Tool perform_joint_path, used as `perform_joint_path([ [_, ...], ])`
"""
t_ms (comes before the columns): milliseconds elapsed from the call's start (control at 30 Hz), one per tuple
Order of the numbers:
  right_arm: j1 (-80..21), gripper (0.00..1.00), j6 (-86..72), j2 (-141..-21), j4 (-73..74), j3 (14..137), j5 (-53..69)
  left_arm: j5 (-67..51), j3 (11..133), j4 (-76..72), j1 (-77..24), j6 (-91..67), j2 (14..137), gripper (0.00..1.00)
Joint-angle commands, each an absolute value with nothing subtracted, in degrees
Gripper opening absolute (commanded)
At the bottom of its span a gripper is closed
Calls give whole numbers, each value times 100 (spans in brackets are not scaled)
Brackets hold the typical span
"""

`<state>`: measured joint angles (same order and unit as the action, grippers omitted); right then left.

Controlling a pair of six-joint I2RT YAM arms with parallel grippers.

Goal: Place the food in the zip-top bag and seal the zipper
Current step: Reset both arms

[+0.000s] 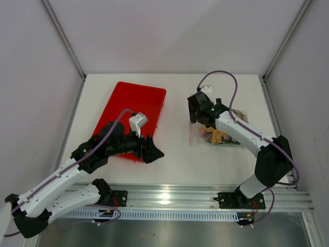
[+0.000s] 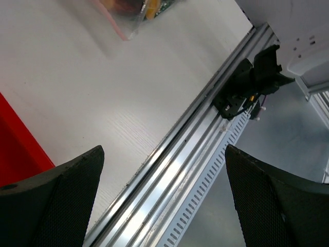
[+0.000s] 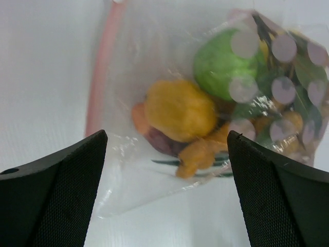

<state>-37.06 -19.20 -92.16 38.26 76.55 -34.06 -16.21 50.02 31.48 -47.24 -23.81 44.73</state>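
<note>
The zip-top bag [image 3: 154, 180] lies flat on the white table with the food inside: a yellow mango [image 3: 180, 109], a green lime [image 3: 221, 64], orange bits [image 3: 200, 153] and a reddish meat slice [image 3: 160, 142]. Its pinkish zipper [image 3: 100, 77] runs along the left edge in the right wrist view. My right gripper [image 3: 165, 136] hovers open just above the bag, holding nothing. From above, the bag [image 1: 222, 135] sits right of centre, with the right gripper [image 1: 198, 114] at its left end. My left gripper [image 1: 153, 152] is open and empty, near the tray's corner.
A red tray [image 1: 134, 110] sits left of centre with nothing showing inside; its edge [image 2: 15, 146] appears in the left wrist view. The metal rail [image 1: 169, 198] runs along the table's near edge. A corner of the bag [image 2: 128, 18] shows far off.
</note>
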Motion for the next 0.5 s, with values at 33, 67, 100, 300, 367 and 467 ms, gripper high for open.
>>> perform_joint_path([
  [33, -3473, 99, -2162, -8307, 3691, 7059, -3419, -1354, 4931, 2664, -4124, -2873, 4483, 100],
  [67, -3385, 99, -2188, -8158, 3691, 6936, -3375, -1380, 4896, 2541, -4000, -3013, 4465, 99],
  [100, -3314, 99, -2215, -7817, 3657, 6804, -3201, -1423, 4843, 2288, -3877, -3084, 4456, 100],
  [300, -2707, 99, -2452, -6586, 3796, 5819, -2716, -1397, 4423, 1443, -3007, -3699, 4360, 100],
  [367, -2602, 99, -2662, -6312, 3858, 5521, -2655, -1415, 4342, 1082, -2769, -3884, 4333, 99],
  [467, -2453, 99, -3057, -5627, 3867, 5004, -2400, -1563, 4193, 897, -2471, -4121, 4473, 100],
])
